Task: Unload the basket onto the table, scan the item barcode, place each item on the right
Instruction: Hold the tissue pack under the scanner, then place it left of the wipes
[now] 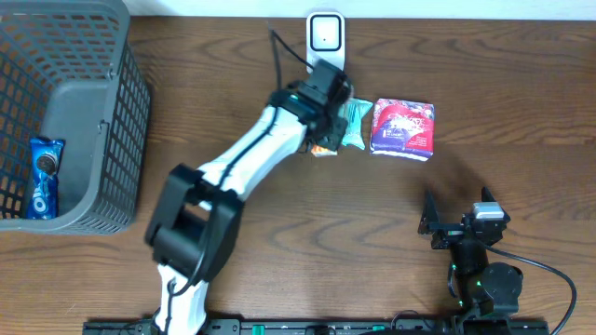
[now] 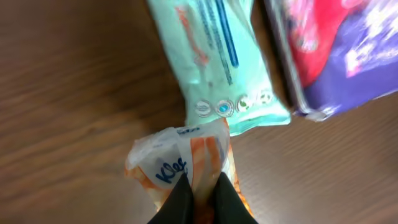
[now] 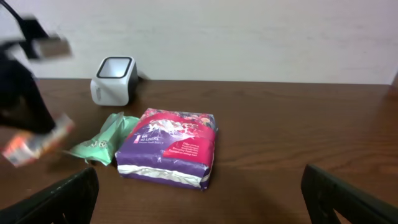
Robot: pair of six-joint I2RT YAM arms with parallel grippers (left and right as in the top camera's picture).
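Observation:
My left gripper point(image 2: 200, 186) is shut on a small orange and white Kleenex tissue pack point(image 2: 177, 163), holding it just above the table. From overhead, this gripper point(image 1: 323, 138) and the tissue pack point(image 1: 324, 149) sit below the white scanner point(image 1: 325, 35) at the table's far edge. In the right wrist view the tissue pack point(image 3: 37, 142) shows blurred at the left, with the scanner point(image 3: 114, 79) behind it. My right gripper point(image 3: 199, 205) is open and holds nothing, near the front edge at the right point(image 1: 456, 225).
A mint green pack point(image 1: 355, 124) lies right beside the held tissue pack, and a purple and red pack point(image 1: 403, 127) lies to its right. A grey mesh basket point(image 1: 88, 102) at the far left holds a blue Oreo pack point(image 1: 44, 175).

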